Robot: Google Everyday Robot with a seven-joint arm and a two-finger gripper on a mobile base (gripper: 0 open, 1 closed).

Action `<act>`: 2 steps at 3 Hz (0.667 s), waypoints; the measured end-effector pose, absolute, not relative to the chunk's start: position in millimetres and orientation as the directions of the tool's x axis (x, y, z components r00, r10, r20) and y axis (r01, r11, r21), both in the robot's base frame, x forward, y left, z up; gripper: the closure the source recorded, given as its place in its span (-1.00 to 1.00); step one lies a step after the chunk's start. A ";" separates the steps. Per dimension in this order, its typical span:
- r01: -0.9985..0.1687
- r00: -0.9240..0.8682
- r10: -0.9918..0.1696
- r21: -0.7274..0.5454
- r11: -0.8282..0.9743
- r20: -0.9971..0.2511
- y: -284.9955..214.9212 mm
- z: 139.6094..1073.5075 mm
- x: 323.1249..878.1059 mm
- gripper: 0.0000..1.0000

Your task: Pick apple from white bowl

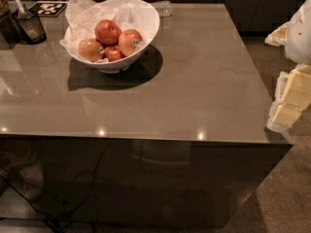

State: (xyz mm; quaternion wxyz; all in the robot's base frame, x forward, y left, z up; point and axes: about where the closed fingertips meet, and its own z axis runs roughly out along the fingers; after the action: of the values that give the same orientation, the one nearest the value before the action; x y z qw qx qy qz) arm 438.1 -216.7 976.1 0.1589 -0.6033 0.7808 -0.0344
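Observation:
The white bowl (148, 21), lined with crumpled white paper, stands at the far left of the glossy grey table (194, 86). Several apples lie in it. The apple (129, 42) is red-orange with a pale sticker on its right side and lies at the right of the pile. A deeper red apple (107, 31) sits behind it, a paler apple (90, 49) lies at the left, and a small dark red one (113, 54) at the front. My gripper (287, 103) hangs at the right edge of the view, beyond the table's right side and far from the bowl.
A dark cup with a utensil in it (30, 25) and a black-and-white marker tag (48, 8) sit at the far left corner. A clear plastic item (164, 7) lies behind the bowl. The table's front edge (146, 139) runs across the middle, with carpet at the right.

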 end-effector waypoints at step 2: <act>-0.930 -0.217 -0.956 -0.257 0.264 -0.197 -202.9 983.2 450.7 -1.00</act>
State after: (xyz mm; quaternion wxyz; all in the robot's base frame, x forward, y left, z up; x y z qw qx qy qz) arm 450.7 -202.9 983.2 0.1589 -0.6051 0.7790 -0.0415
